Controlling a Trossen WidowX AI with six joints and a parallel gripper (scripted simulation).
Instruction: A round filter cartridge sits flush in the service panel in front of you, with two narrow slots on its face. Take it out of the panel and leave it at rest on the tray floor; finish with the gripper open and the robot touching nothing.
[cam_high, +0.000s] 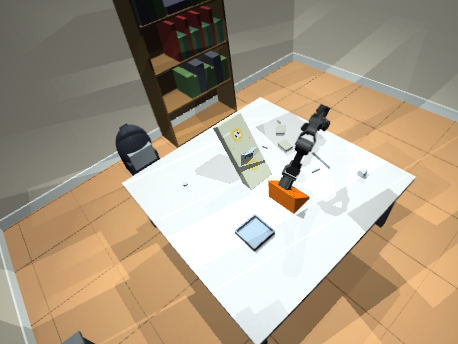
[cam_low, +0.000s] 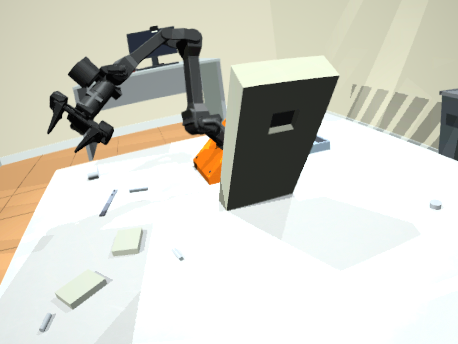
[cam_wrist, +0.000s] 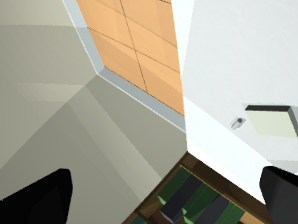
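Observation:
The pale service panel (cam_high: 258, 179) (cam_low: 260, 170) stands tilted on the table. Its face shows in the top view, with an upper yellow-ringed round spot (cam_high: 237, 134) with dark marks and a lower yellow ring (cam_high: 253, 164). Which holds the cartridge, and its slots, are too small to tell. A grey angled piece (cam_high: 248, 156) lies between them. The dark-rimmed tray (cam_high: 245, 241) (cam_low: 322, 147) is on the table, its floor showing no object. My gripper (cam_low: 62, 142) (cam_wrist: 171, 180) is open, with nothing between its fingers, raised above the table away from panel and tray.
The orange arm base (cam_high: 286, 197) (cam_low: 207, 162) stands beside the gap between panel and tray. Two pale blocks, one (cam_high: 285, 145) (cam_low: 127, 241) and another (cam_high: 281, 129) (cam_low: 81, 288) (cam_wrist: 272, 122), lie beyond the panel with small pins. A thin bar (cam_high: 321, 160) (cam_low: 108, 202) and a white cylinder (cam_high: 363, 174) (cam_low: 93, 173) lie aside.

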